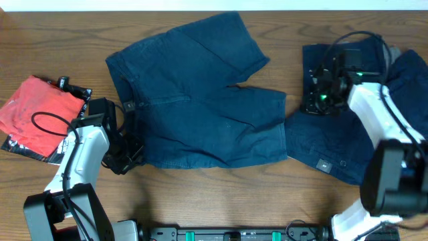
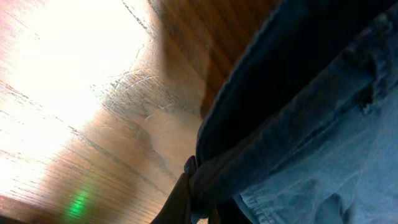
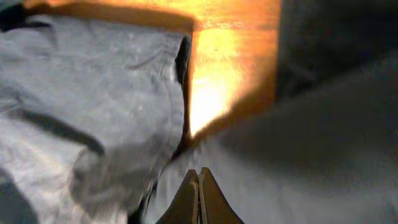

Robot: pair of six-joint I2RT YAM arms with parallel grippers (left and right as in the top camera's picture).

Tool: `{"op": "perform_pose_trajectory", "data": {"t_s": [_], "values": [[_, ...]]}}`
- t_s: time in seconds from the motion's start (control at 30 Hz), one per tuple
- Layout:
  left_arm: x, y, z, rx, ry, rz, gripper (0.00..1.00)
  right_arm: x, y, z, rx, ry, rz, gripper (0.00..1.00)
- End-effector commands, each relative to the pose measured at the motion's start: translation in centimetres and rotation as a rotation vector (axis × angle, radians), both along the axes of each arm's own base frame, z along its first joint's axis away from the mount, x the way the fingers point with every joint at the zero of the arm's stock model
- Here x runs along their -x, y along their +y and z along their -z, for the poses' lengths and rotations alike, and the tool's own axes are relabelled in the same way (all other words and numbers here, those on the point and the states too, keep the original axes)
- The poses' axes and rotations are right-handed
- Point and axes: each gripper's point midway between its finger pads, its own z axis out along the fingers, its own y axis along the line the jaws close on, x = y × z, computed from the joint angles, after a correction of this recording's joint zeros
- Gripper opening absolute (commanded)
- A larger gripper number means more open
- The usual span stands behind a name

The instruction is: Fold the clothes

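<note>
A pair of dark navy shorts [image 1: 200, 100] lies spread flat across the middle of the table, waistband to the left. My left gripper [image 1: 128, 157] is at the near-left waistband corner. In the left wrist view it [image 2: 198, 202] is shut on a bunched fold of the shorts' edge [image 2: 298, 112]. A second heap of navy clothes [image 1: 338, 144] with a small pale label lies at the right. My right gripper [image 1: 314, 100] hovers over that heap's far-left part. In the right wrist view its fingers [image 3: 199, 176] are pressed together with nothing between them, above the blurred fabric [image 3: 298, 162].
A red garment [image 1: 37, 114] on a packet lies at the far left, with a black cable over it. Bare wooden table [image 1: 221, 194] runs along the front. A strip of bare wood [image 3: 230, 62] separates only the far parts of the two navy garments.
</note>
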Motion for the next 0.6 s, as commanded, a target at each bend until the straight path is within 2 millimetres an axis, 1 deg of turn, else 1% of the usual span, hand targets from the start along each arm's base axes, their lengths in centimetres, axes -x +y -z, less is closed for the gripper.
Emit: {"op": "perform_pose_trajectory", "data": {"t_s": [0.0,0.03,0.1,0.17,0.2,0.27,0.4,0.43,0.57], "values": [[-0.4,0.4,-0.4,-0.018,-0.014,0.012,0.06,0.1,-0.1,2.6,0.032,0.051,-0.018,0.02],[-0.3,0.4,-0.4,-0.018,-0.013,0.012,0.06,0.3,-0.6,3.4,0.062,0.073,-0.005,0.02],[-0.3,0.4,-0.4,-0.018,-0.013,0.012,0.06,1.0,-2.7,5.0,0.161,0.137,0.054,0.03],[-0.3,0.4,-0.4,-0.018,-0.013,0.012,0.06,2.2,-5.6,6.1,0.281,0.210,0.141,0.03],[-0.4,0.4,-0.4,-0.018,-0.014,0.012,0.06,2.7,-7.0,6.3,0.328,0.235,0.179,0.03],[-0.4,0.4,-0.4,-0.018,-0.014,0.012,0.06,3.8,-10.0,6.4,0.430,0.283,0.269,0.03],[-0.4,0.4,-0.4,-0.018,-0.014,0.012,0.06,6.2,-16.5,5.6,0.602,0.350,0.480,0.04],[-0.3,0.4,-0.4,-0.018,-0.013,0.012,0.06,6.8,-17.8,5.4,0.618,0.365,0.544,0.05],[-0.3,0.4,-0.4,-0.018,-0.012,0.012,0.06,8.7,-21.8,5.4,0.599,0.404,0.729,0.06]]}}
